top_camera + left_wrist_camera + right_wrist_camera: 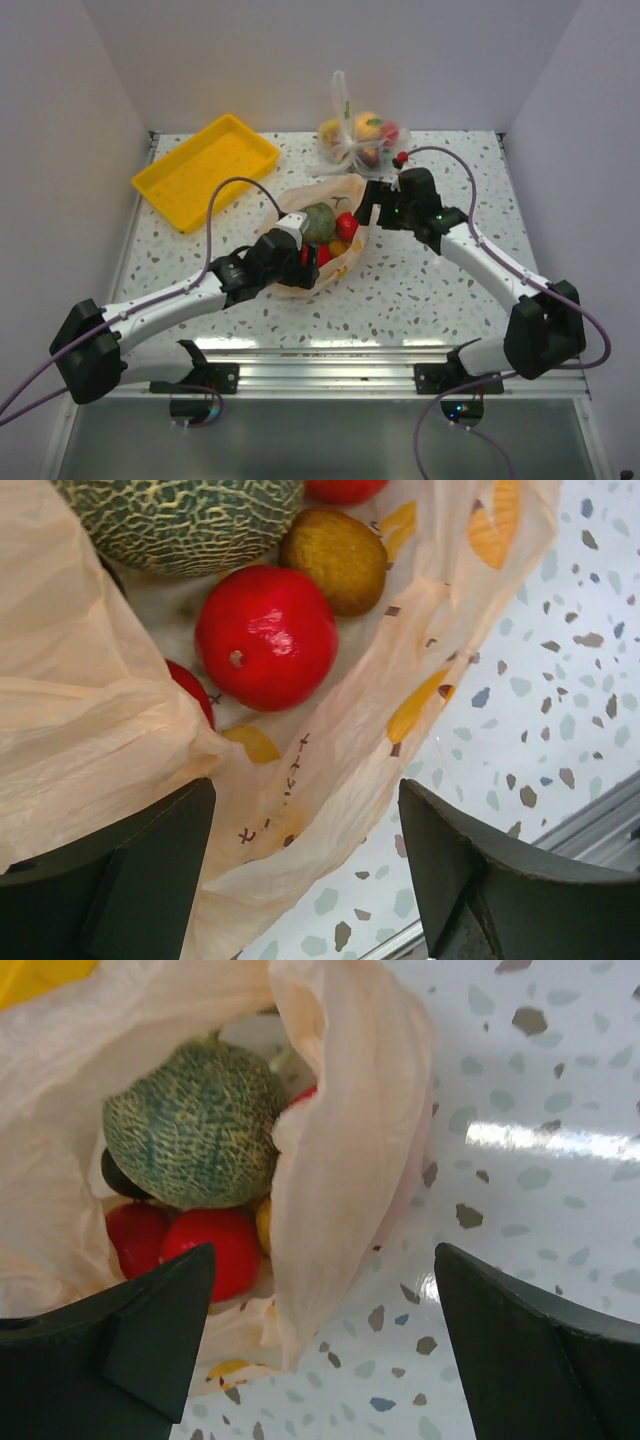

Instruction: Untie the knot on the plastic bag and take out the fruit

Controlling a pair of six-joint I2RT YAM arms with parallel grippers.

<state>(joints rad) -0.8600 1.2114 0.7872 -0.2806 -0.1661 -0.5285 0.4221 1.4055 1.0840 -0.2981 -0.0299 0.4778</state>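
The peach-orange plastic bag (352,188) lies at mid-table with its mouth open; no knot shows. Inside it are the fruit: a netted green one (320,222), red ones (347,226) and a brown one (338,247). My left gripper (300,252) is open at the bag's near-left edge. In the left wrist view the left gripper (305,860) straddles the bag's rim (330,780), below a red fruit (265,635). My right gripper (366,205) is open at the bag's right side. In the right wrist view the right gripper (325,1335) straddles a bag flap (340,1160) beside the green fruit (195,1125).
A yellow tray (205,170) sits at the back left. A smaller clear bag of fruit (358,138) with a white knot stands at the back middle, just behind my right gripper. White walls close off the table on three sides.
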